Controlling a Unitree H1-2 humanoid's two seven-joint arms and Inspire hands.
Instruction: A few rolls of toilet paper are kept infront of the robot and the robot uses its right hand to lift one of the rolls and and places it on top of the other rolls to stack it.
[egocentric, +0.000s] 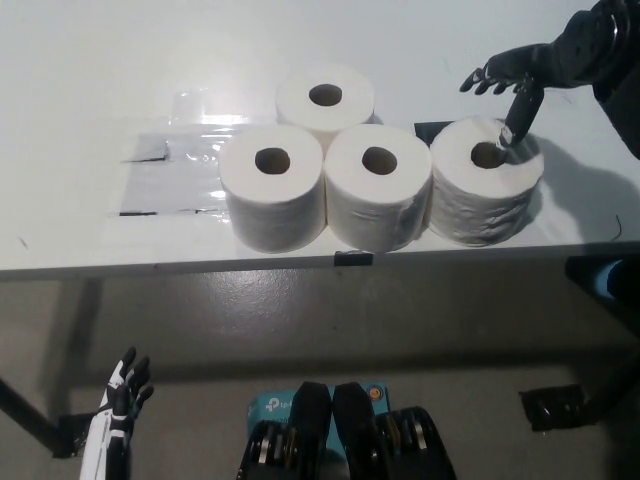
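Our right hand (512, 85) above the rightmost roll (487, 192)

Fingers spread, grasping nothing, one pointing at its core; three rolls (325, 170) crowd just left. Left hand (118, 415) hangs low, fingers apart.

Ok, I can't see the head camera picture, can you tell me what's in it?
The black right hand pokes a finger toward the hole of the rightmost toilet roll on a white table. Three more rolls sit beside it. The white left hand rests low, in front of the table.

The black right hand (512, 85) reaches in far right, fingers spread, one pointing down; the white left hand (120, 405) hangs near left, seemingly open.
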